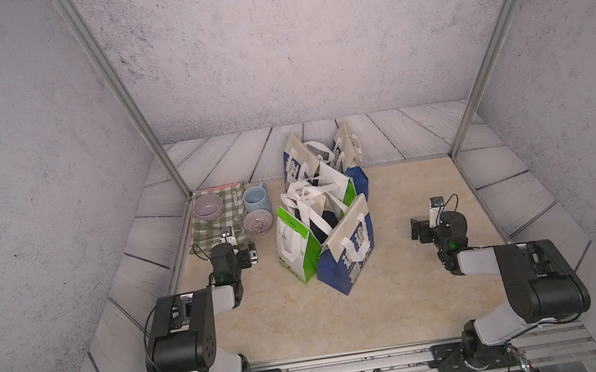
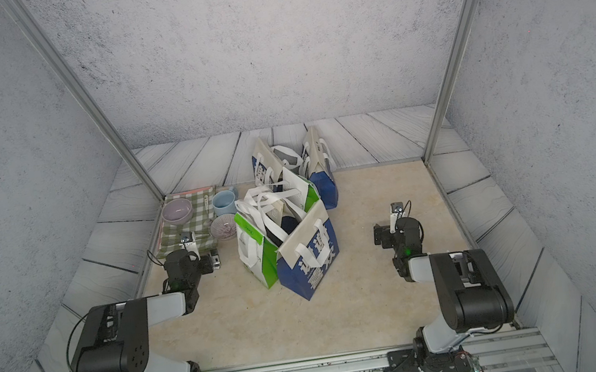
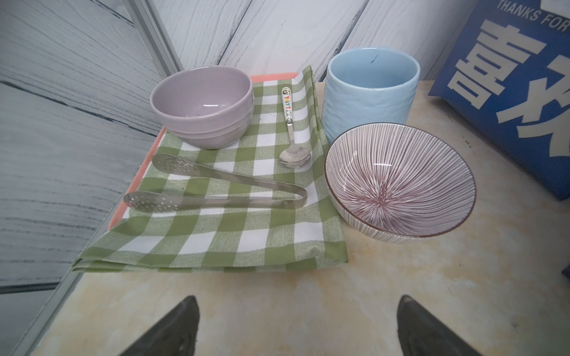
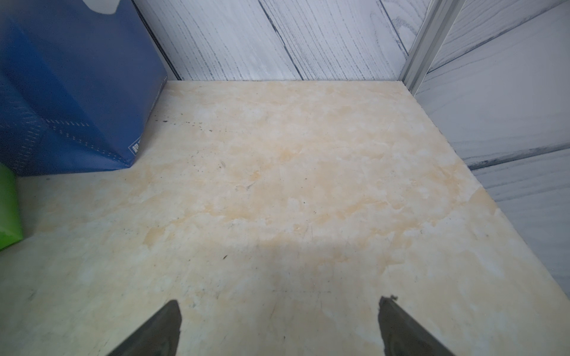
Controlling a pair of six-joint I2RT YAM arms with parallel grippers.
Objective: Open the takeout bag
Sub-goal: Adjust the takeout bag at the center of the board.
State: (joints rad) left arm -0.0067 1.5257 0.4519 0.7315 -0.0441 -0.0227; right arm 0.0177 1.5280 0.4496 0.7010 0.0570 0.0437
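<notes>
Several takeout bags stand mid-table in both top views. The nearest is blue (image 1: 349,266) (image 2: 308,272), with a beige top band and white handles. Behind it, a green-and-white bag (image 1: 290,243) (image 2: 254,254) gapes at the top, white handles loose and something dark inside. Two more blue bags stand at the back, spread apart. My left gripper (image 1: 252,254) (image 3: 297,299) is open over bare table left of the bags. My right gripper (image 1: 417,229) (image 4: 279,303) is open to their right. Neither touches a bag.
Left of the bags, a green checked cloth (image 3: 216,234) on a pink tray holds a lilac bowl (image 3: 202,106), tongs (image 3: 216,189) and a spoon (image 3: 291,135). A blue cup (image 3: 370,92) and striped bowl (image 3: 401,182) stand beside it. Panelled walls and metal posts ring the table.
</notes>
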